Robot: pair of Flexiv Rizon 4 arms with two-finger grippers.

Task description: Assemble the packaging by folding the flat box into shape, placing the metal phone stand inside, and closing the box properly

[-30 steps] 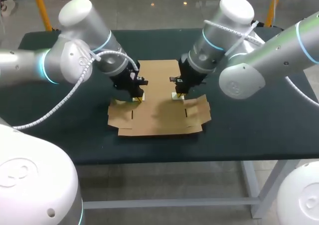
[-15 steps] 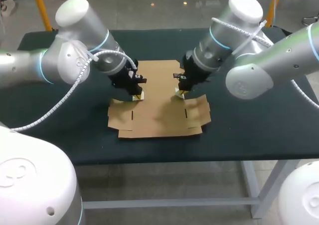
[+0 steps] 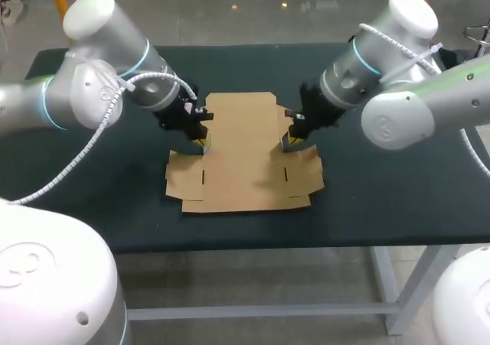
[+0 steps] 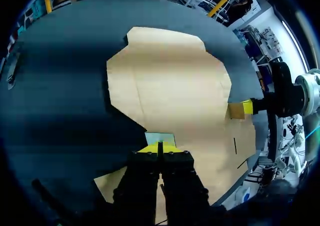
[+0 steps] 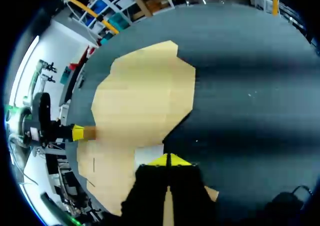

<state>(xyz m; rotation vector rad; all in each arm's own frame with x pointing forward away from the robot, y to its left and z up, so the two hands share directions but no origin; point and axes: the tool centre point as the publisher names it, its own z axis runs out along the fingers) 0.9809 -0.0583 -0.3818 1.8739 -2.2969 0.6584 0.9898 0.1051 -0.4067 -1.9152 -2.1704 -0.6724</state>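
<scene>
The flat brown cardboard box (image 3: 243,154) lies unfolded on the dark table, its narrower panel toward the far side. My left gripper (image 3: 200,141) is shut on a small flap, its tips low at the cardboard's left edge where the narrow panel meets the wider part. My right gripper (image 3: 289,141) is likewise shut on a small flap at the matching spot on the right edge. In the left wrist view the joined yellow tips (image 4: 160,148) sit at the cardboard's (image 4: 170,85) edge, with the other gripper (image 4: 245,107) across it. The right wrist view mirrors this: tips (image 5: 167,161), cardboard (image 5: 140,100), other gripper (image 5: 77,133). No metal phone stand is in view.
The dark green table (image 3: 398,192) stretches bare to either side of the cardboard and in front of it up to the near edge. Both arms lean in from the far corners over the table's rear half.
Both grippers have moved apart, from points nearer the cardboard's middle out to its left and right edges. The cardboard's two small side flaps have swung up and outward; the rest has stayed flat and in place.
</scene>
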